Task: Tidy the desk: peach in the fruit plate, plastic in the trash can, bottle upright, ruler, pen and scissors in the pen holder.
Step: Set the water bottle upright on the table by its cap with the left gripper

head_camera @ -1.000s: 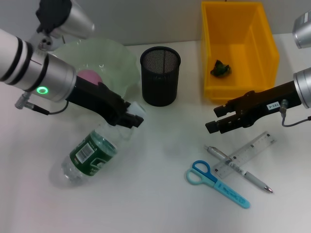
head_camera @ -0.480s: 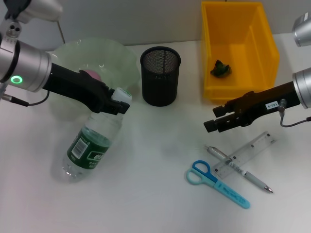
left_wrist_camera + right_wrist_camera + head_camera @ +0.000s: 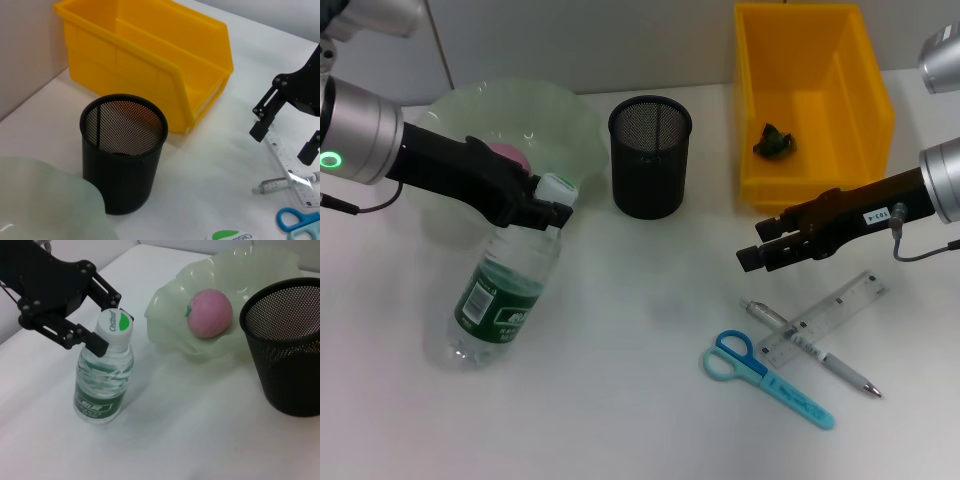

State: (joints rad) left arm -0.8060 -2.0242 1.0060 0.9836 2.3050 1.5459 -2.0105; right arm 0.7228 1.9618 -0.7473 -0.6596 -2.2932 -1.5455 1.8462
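Observation:
My left gripper [image 3: 552, 200] is shut on the white cap of the bottle [image 3: 500, 295], which stands nearly upright with its base on the desk [image 3: 640, 420], in front of the fruit plate [image 3: 565, 115]. The right wrist view shows the same grip [image 3: 106, 320] on the bottle [image 3: 102, 385]. The pink peach [image 3: 210, 312] lies in the plate. The black pen holder [image 3: 650, 155] stands at centre. Ruler [image 3: 830, 315], pen [image 3: 825, 358] and scissors [image 3: 765, 378] lie at the right front. Just above them my right gripper [image 3: 758, 245] hovers open, holding nothing.
The yellow trash can [image 3: 865, 70] stands at the back right with a crumpled green piece of plastic [image 3: 773, 140] inside. The ruler lies across the pen, with the scissors just beside them. White desk stretches between the bottle and the scissors.
My left gripper has drawn the bottle's cap up and to the left, tipping the bottle from lying aslant to nearly upright. The right gripper has barely moved.

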